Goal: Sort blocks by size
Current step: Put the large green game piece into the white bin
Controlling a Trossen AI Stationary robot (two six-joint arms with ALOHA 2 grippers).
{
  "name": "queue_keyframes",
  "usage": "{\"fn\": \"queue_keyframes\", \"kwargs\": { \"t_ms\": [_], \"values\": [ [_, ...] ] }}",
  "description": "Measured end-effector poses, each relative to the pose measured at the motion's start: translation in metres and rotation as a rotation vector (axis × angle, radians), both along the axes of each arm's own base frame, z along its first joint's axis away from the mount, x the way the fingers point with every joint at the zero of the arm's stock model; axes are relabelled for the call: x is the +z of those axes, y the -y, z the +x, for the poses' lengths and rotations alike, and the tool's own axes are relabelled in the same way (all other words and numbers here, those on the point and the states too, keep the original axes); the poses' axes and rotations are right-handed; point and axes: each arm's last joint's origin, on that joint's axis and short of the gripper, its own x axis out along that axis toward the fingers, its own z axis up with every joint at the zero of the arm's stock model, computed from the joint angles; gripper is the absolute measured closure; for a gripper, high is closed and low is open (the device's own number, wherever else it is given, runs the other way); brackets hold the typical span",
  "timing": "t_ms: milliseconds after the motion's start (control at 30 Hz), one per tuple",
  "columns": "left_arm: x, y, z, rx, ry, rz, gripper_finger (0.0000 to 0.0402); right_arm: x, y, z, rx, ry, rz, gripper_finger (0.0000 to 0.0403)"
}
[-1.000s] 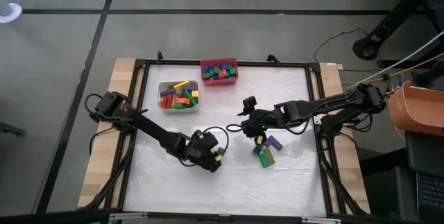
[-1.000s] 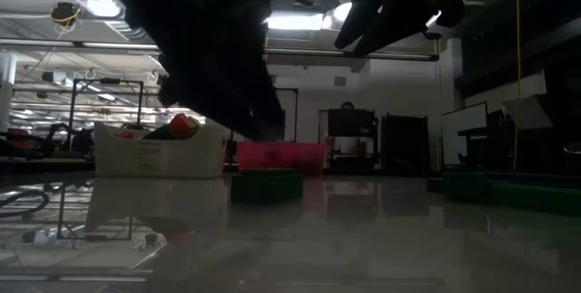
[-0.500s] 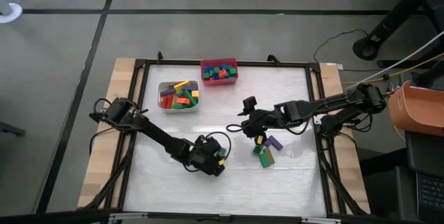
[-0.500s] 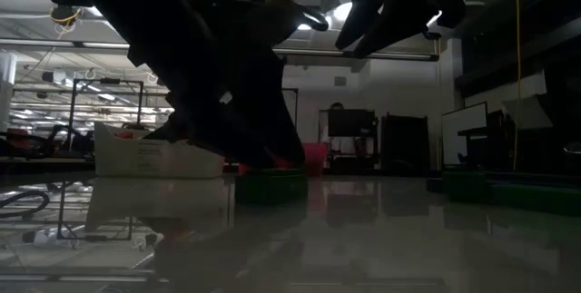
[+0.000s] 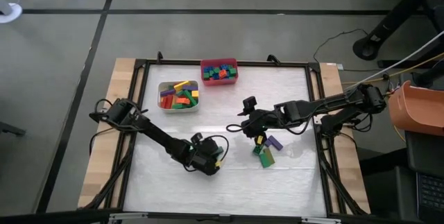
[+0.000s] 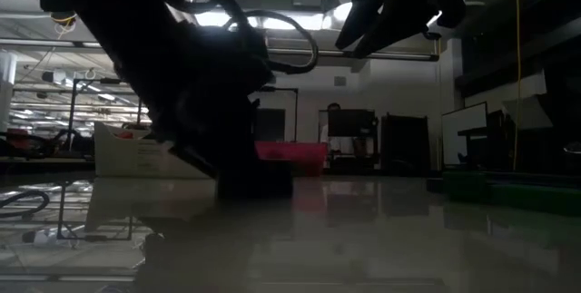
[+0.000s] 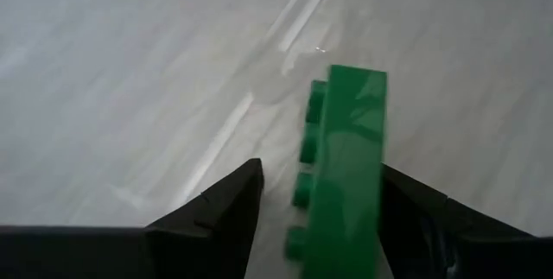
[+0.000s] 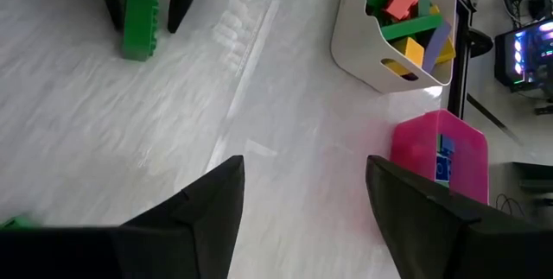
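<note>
A long green block (image 7: 346, 167) lies on its side on the white table, studs sideways. My left gripper (image 7: 320, 167) is open and low over the table at mid front (image 5: 211, 160), one finger on each side of this block. My right gripper (image 8: 304, 162) hangs open above the table's middle (image 5: 248, 128) with nothing between its fingers. A small heap of blocks (image 5: 266, 151), yellow, purple and green, lies just in front of it. In the right wrist view the green block (image 8: 138, 24) shows between the left gripper's fingers. My left gripper's fingers come slanting down from the table's left and lie along the green block's two long sides. One finger (image 7: 415, 218) stands right against the block's flat side; whether it touches, I cannot tell. A gap shows at the other finger (image 7: 233, 210).
A white bin (image 5: 178, 96) of long blocks and a red bin (image 5: 219, 71) of small blocks stand at the table's far edge. A black frame (image 5: 316, 113) runs around the table. Bare table lies to the front and left.
My left gripper has come down toward the table, slanting steeper, until its open fingers stand around the green block, which has stayed where it lay. In the low view the gripper now hides that block.
</note>
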Motion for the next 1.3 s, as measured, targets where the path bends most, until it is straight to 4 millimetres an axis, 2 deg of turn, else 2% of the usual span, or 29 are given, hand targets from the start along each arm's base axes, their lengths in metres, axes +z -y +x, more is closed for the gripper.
{"fn": "queue_keyframes", "kwargs": {
  "t_ms": [267, 367, 500, 567, 700, 867, 1033, 1300],
  "values": [
    [-0.001, -0.001, -0.002, -0.037, -0.040, 0.039, 0.0215, 0.000, 0.000, 0.000, 0.004, -0.001, -0.003, 0.0162],
    [0.001, 0.000, -0.001, -0.068, -0.045, 0.056, 0.0252, 0.000, 0.000, 0.000, 0.004, -0.003, -0.003, 0.0162],
    [0.006, -0.001, -0.003, -0.138, -0.072, 0.106, 0.0327, -0.001, -0.002, -0.001, 0.046, -0.023, 0.041, 0.0162],
    [0.011, -0.003, -0.003, -0.182, -0.085, 0.138, 0.0329, -0.003, -0.003, -0.002, 0.087, -0.047, 0.091, 0.0162],
    [0.033, -0.012, -0.004, -0.249, -0.085, 0.192, 0.0329, -0.006, -0.008, -0.005, 0.169, -0.106, 0.244, 0.0162],
    [0.066, -0.037, -0.014, -0.289, -0.140, 0.263, 0.0329, -0.013, -0.015, -0.007, 0.211, -0.182, 0.299, 0.0162],
    [0.097, -0.075, -0.033, -0.276, -0.252, 0.326, 0.0313, -0.021, -0.025, -0.007, 0.211, -0.223, 0.255, 0.0162],
    [0.129, -0.143, -0.076, -0.095, -0.482, 0.348, 0.0325, -0.029, -0.037, -0.004, 0.228, -0.228, 0.229, 0.0162]
  ]
}}
